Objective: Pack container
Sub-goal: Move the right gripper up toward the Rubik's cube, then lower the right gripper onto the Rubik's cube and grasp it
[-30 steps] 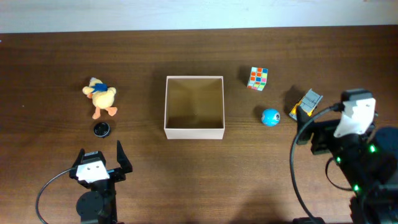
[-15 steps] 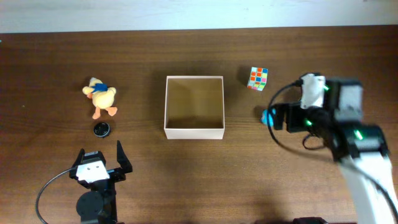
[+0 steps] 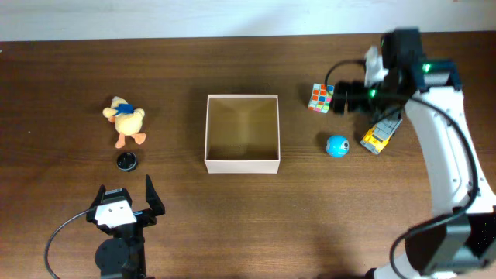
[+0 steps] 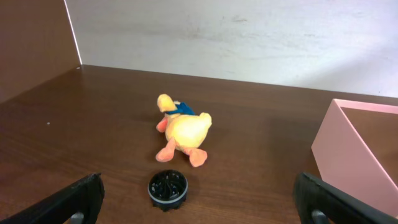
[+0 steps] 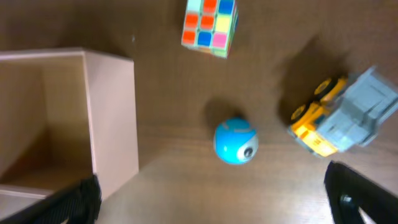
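The container (image 3: 242, 163), a square white-walled box with a tan inside, stands empty at the table's middle. It also shows in the left wrist view (image 4: 348, 149) and the right wrist view (image 5: 112, 112). My right gripper (image 3: 346, 96) is open and empty, held above the table next to a colourful cube (image 3: 321, 98). Its fingers (image 5: 211, 202) frame a blue ball (image 5: 236, 141), with the cube (image 5: 210, 25) and a yellow-grey truck (image 5: 342, 118) beyond. My left gripper (image 3: 125, 192) is open and empty at the front left, its fingers (image 4: 199, 205) apart before a black disc (image 4: 168, 187).
A yellow plush duck (image 3: 126, 122) lies at the left, the black disc (image 3: 126, 161) just in front of it. The blue ball (image 3: 336, 146) and the truck (image 3: 377, 138) lie right of the container. The duck (image 4: 183, 130) faces the back wall.
My right arm has swung from the front right toward the back and now reaches left over the toys, uncovering the truck. The left arm and all toys have stayed still.
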Controlling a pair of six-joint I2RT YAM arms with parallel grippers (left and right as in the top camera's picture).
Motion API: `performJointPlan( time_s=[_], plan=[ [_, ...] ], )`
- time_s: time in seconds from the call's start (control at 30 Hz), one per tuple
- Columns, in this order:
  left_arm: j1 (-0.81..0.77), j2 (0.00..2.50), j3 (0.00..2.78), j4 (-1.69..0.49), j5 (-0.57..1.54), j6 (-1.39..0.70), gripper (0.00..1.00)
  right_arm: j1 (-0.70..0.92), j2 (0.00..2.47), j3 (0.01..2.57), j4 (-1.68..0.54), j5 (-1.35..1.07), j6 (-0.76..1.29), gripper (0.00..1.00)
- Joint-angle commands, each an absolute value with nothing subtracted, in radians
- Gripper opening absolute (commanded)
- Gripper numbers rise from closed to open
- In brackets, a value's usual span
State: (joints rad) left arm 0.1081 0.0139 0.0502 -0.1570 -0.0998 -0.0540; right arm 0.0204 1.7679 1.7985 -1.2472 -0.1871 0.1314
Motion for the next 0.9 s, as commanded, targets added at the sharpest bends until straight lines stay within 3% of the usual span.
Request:
performJointPlan(
  time_s=[0.0, 0.27, 0.43, 0.87],
  plan=[
    [0.113, 0.005, 0.044, -0.154, -0.082, -0.067, 0.99, 0.025, 1.892, 1.99, -1.322, -0.153, 0.136, 0.99],
    [0.113, 0.005, 0.044, -0.154, -0.082, -0.067, 0.99, 0.024, 2.06, 2.114, -1.346, -0.141, 0.13, 0.99],
    [0.113, 0.005, 0.044, -0.154, -0.082, -0.067, 0.99, 0.025, 2.109, 2.114, -1.336, -0.131, 0.0, 0.99],
    [0.113, 0.005, 0.044, -0.154, -0.082, -0.067, 0.99, 0.047, 2.172, 2.112, -1.017, -0.083, 0.017, 0.99]
  ],
)
